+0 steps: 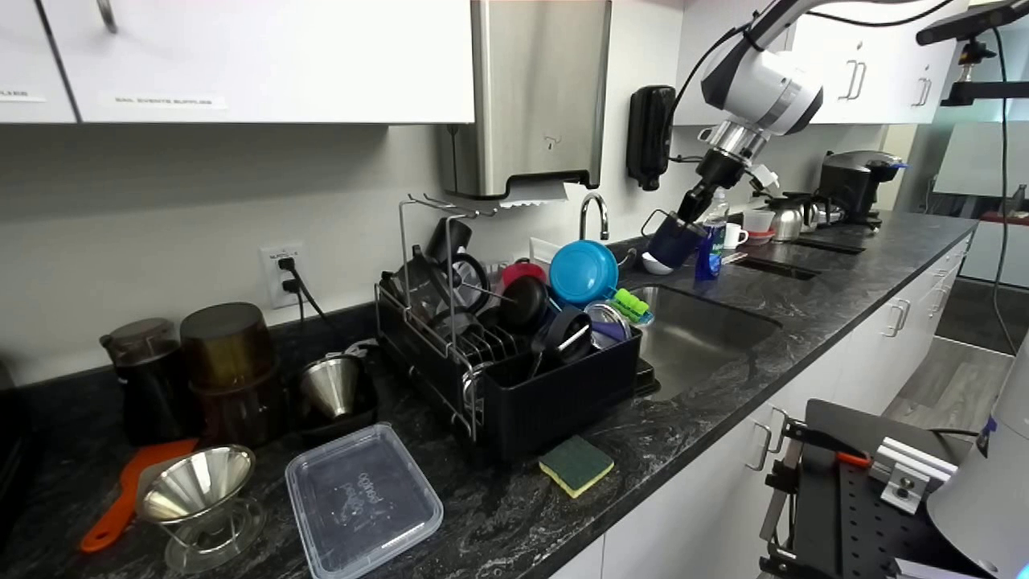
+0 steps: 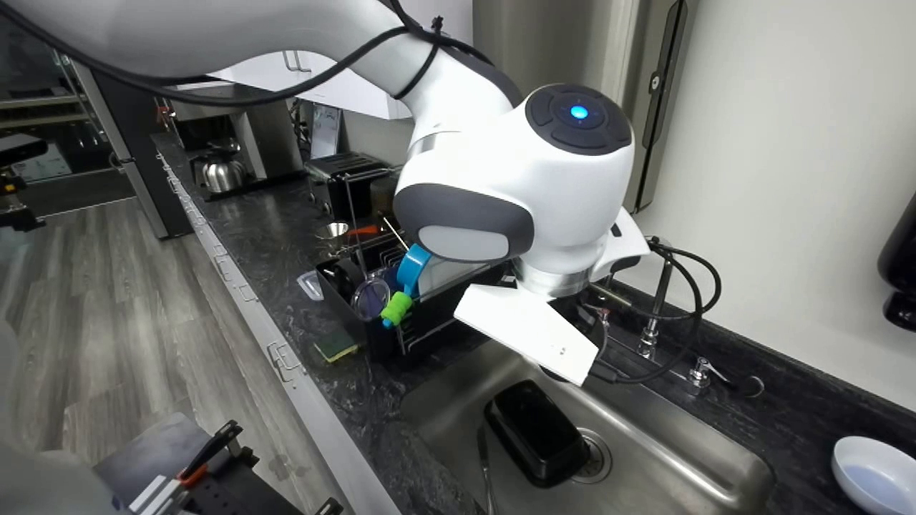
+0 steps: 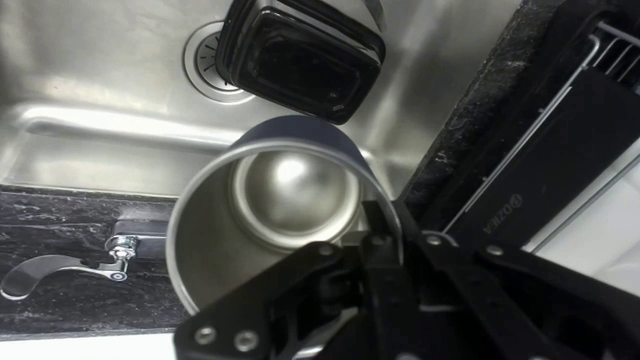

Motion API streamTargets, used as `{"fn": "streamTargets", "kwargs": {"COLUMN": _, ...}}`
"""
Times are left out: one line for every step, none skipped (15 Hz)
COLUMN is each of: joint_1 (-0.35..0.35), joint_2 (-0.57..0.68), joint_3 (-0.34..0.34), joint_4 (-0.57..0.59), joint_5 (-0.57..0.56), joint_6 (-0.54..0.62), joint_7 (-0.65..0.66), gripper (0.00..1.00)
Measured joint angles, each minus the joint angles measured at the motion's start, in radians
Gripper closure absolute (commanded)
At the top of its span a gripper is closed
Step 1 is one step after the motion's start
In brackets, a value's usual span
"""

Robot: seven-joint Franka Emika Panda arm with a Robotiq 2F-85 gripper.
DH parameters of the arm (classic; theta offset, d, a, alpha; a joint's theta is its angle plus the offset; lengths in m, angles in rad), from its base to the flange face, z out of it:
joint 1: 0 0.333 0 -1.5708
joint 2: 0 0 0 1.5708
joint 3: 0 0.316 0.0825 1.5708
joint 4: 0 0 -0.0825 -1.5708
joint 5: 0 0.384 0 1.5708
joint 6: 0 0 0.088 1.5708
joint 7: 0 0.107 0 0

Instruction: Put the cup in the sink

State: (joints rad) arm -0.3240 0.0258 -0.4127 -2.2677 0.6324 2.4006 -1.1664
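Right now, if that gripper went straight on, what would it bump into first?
Holding the cup, the gripper would probably meet the sink first; the black container sits close to that line, and depth is unclear.

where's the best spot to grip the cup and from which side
Pinch the cup by its wall at the rim, coming in from the open mouth side. The mouth is wide and faces the tool, and the wall looks thin, so straddling it should hold. The tool grips it there now.

This is a kitchen, by its steel sink [image 1: 695, 330], loaded dish rack [image 1: 555, 406] and coffee maker [image 1: 854, 189]. The labelled cupboard [image 1: 265, 56] and paper-towel dispenser [image 1: 540, 92] suggest a shared, office-like one.
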Motion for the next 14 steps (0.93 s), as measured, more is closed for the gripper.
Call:
{"fn": "streamTargets", "kwargs": {"joint_1": -0.004, "joint_2": 0.009, "joint_3": 0.0, "joint_4": 0.005, "joint_5": -0.005, "joint_6": 0.004, "joint_7": 0.008, "gripper": 0.98}}
{"fn": "streamTargets", "kwargs": {"joint_1": -0.008, "joint_2": 0.015, "joint_3": 0.0, "joint_4": 0.008, "joint_5": -0.008, "joint_6": 0.006, "joint_7": 0.015, "gripper": 0.93}}
{"fn": "streamTargets", "kwargs": {"joint_1": -0.011, "joint_2": 0.02, "joint_3": 0.0, "joint_4": 0.011, "joint_5": -0.008, "joint_6": 0.007, "joint_7": 0.02, "gripper": 0.93}}
{"fn": "streamTargets", "kwargs": {"joint_1": -0.012, "joint_2": 0.021, "joint_3": 0.0, "joint_4": 0.013, "joint_5": -0.008, "joint_6": 0.007, "joint_7": 0.024, "gripper": 0.93}}
{"fn": "streamTargets", "kwargs": {"joint_1": -0.012, "joint_2": 0.021, "joint_3": 0.0, "joint_4": 0.014, "joint_5": -0.008, "joint_6": 0.007, "joint_7": 0.026, "gripper": 0.93}}
{"fn": "streamTargets", "kwargs": {"joint_1": -0.012, "joint_2": 0.021, "joint_3": 0.0, "joint_4": 0.015, "joint_5": -0.008, "joint_6": 0.007, "joint_7": 0.027, "gripper": 0.93}}
{"fn": "streamTargets", "kwargs": {"joint_1": -0.012, "joint_2": 0.021, "joint_3": 0.0, "joint_4": 0.015, "joint_5": -0.008, "joint_6": 0.007, "joint_7": 0.028, "gripper": 0.93}}
{"fn": "streamTargets", "kwargs": {"joint_1": -0.012, "joint_2": 0.021, "joint_3": 0.0, "joint_4": 0.015, "joint_5": -0.008, "joint_6": 0.007, "joint_7": 0.028, "gripper": 0.93}}
{"fn": "streamTargets", "kwargs": {"joint_1": -0.012, "joint_2": 0.021, "joint_3": 0.0, "joint_4": 0.015, "joint_5": -0.008, "joint_6": 0.007, "joint_7": 0.028, "gripper": 0.93}}
{"fn": "streamTargets", "kwargs": {"joint_1": -0.012, "joint_2": 0.021, "joint_3": 0.0, "joint_4": 0.015, "joint_5": -0.008, "joint_6": 0.007, "joint_7": 0.028, "gripper": 0.93}}
{"fn": "streamTargets", "kwargs": {"joint_1": -0.012, "joint_2": 0.021, "joint_3": 0.0, "joint_4": 0.015, "joint_5": -0.008, "joint_6": 0.007, "joint_7": 0.028, "gripper": 0.93}}
{"fn": "streamTargets", "kwargs": {"joint_1": -0.012, "joint_2": 0.021, "joint_3": 0.0, "joint_4": 0.015, "joint_5": -0.008, "joint_6": 0.007, "joint_7": 0.028, "gripper": 0.98}}
{"fn": "streamTargets", "kwargs": {"joint_1": -0.012, "joint_2": 0.021, "joint_3": 0.0, "joint_4": 0.015, "joint_5": -0.008, "joint_6": 0.007, "joint_7": 0.028, "gripper": 0.98}}
{"fn": "streamTargets", "kwargs": {"joint_1": -0.012, "joint_2": 0.024, "joint_3": 0.001, "joint_4": 0.014, "joint_5": -0.008, "joint_6": 0.007, "joint_7": 0.029, "gripper": 0.98}}
